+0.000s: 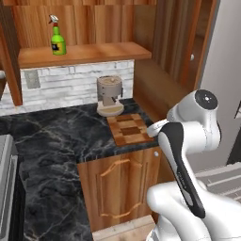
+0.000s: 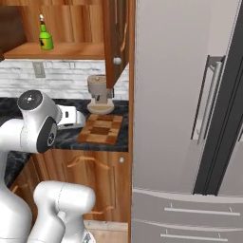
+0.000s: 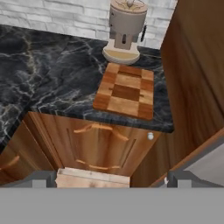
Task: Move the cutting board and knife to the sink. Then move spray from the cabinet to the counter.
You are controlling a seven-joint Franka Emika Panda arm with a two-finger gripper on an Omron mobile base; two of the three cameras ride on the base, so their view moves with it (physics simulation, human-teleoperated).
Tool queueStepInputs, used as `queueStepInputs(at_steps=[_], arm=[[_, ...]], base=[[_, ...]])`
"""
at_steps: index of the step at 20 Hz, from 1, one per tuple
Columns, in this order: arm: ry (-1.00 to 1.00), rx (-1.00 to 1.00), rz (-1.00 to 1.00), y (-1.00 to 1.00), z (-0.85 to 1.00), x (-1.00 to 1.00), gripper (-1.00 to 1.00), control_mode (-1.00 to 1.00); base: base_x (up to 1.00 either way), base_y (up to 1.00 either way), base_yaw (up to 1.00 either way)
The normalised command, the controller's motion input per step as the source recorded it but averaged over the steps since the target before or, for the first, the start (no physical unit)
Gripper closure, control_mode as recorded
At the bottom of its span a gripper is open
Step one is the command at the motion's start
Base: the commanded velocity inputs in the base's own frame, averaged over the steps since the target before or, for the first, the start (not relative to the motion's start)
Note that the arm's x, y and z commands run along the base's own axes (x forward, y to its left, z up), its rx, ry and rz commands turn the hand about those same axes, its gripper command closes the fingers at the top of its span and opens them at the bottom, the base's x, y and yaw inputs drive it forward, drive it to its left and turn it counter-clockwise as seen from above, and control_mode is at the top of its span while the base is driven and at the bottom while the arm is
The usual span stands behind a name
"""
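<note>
The spray [image 1: 57, 36] stands upright at the left of the cabinet [image 1: 84, 54] shelf, above the white brick wall. Below it the black marble counter [image 1: 52, 136] runs to the right, where a beige coffee machine [image 1: 110, 95] stands by the wall. Just in front of the machine the cutting board [image 3: 126, 91] lies flat near the counter's front edge. The gripper [image 3: 112, 179] hangs short of that edge above the lower cabinet doors [image 3: 98, 146], touching nothing, fingers [image 3: 43, 178] wide apart and empty
</note>
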Motion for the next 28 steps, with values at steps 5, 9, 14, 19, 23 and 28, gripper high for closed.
queueStepInputs(at_steps=[5,9,14,19,23,28], arm=[[0.00,0.00,0.00,0.00,0.00,0.00,-1.00,1.00],[0.00,0.00,0.00,0.00,0.00,0.00,-1.00,1.00],[0.00,0.00,0.00,0.00,0.00,0.00,-1.00,1.00],[0.00,0.00,0.00,0.00,0.00,0.00,-1.00,1.00],[0.01,0.00,0.04,0.00,0.00,0.26,-1.00,-1.00],[0.04,-0.01,-0.01,0.01,-0.02,0.57,-1.00,-1.00]], base=[[0.09,0.12,0.00],[0.04,0.00,0.11],[0.00,0.00,0.20],[0.02,0.00,0.22],[0.16,0.00,0.07],[0.00,0.00,0.00]])
